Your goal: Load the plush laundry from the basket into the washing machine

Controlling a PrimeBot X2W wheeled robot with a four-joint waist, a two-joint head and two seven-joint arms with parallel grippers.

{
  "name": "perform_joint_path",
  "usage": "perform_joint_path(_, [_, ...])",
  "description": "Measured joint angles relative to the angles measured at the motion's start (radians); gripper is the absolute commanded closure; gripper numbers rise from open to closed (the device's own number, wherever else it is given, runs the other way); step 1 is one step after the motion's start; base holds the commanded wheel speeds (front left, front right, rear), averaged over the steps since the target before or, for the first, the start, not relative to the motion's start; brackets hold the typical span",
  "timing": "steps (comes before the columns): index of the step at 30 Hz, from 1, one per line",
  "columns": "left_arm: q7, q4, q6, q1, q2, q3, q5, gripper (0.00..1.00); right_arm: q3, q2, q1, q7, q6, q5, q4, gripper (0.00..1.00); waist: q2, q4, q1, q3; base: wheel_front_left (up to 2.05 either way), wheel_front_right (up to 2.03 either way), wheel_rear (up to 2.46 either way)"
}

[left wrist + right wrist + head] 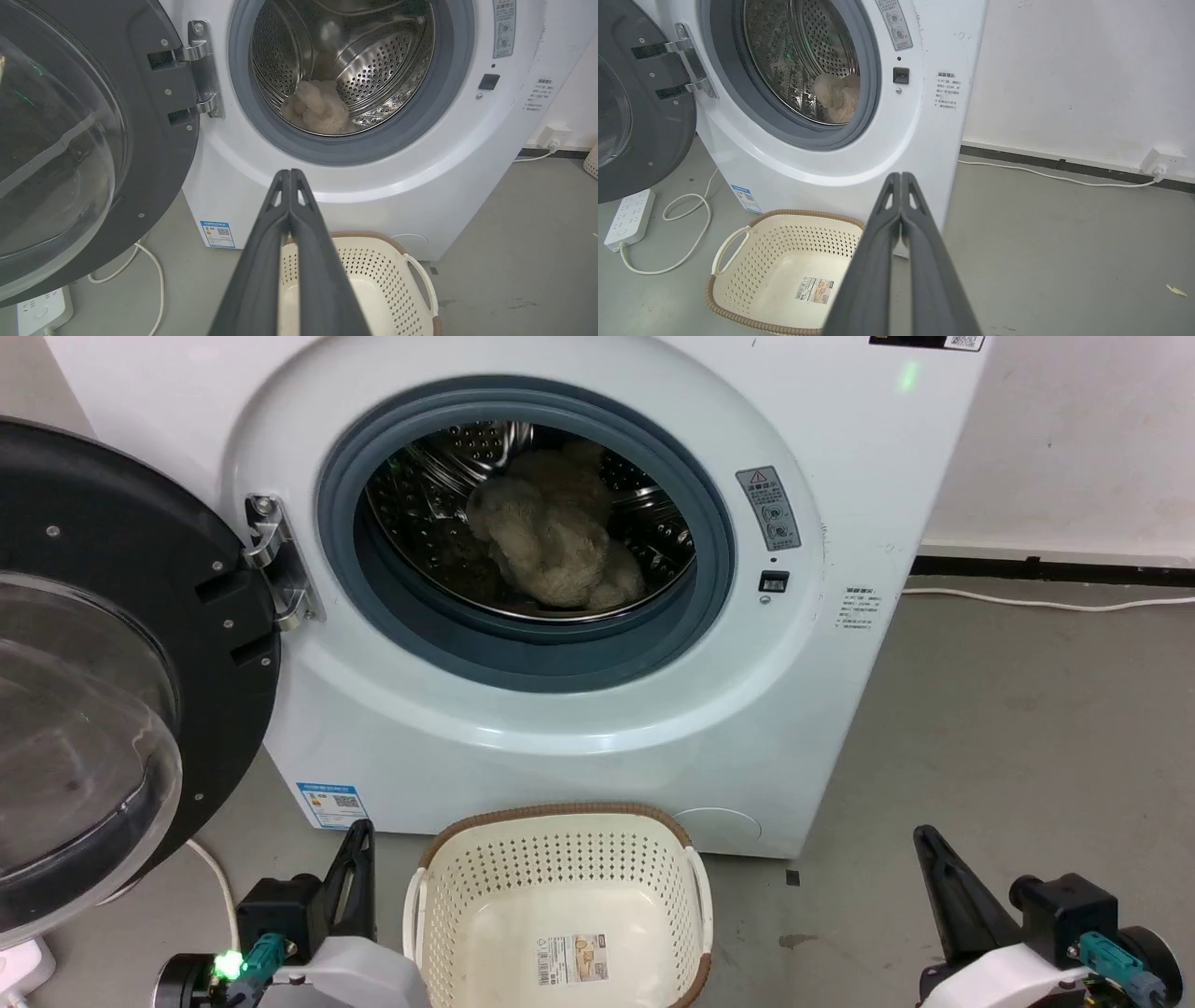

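Observation:
The fluffy cream-beige plush laundry (560, 546) lies inside the steel drum of the white washing machine (560, 747); the plush laundry (317, 109) also appears through the door ring in the left wrist view and, as the plush laundry (836, 100), in the right wrist view. The basket (560, 859) stands on the floor before the washer, holding nothing but its label sticker. My left gripper (359, 831) is shut, left of the basket. My right gripper (924, 840) is shut, well right of it. In the wrist views the left gripper (289, 173) and the right gripper (901, 176) have their fingers pressed together.
The washer's round black-framed glass door (103, 663) swings wide open at the left. A white power strip (628, 217) and looped cable (686, 219) lie on the floor left of the basket. Another cable (1041, 175) runs along the wall to a socket (1162, 163).

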Motion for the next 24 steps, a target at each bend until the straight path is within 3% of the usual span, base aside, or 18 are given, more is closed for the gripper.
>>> perform_joint_path(24, [0.028, -0.025, -0.031, -0.003, -0.027, 0.040, 0.072, 1.00, 0.000, 0.000, -0.024, 0.027, 0.000, -0.036, -0.010, 1.00, 0.0000, -0.001, 0.0001, 0.009, 0.00, 0.00, 0.00])
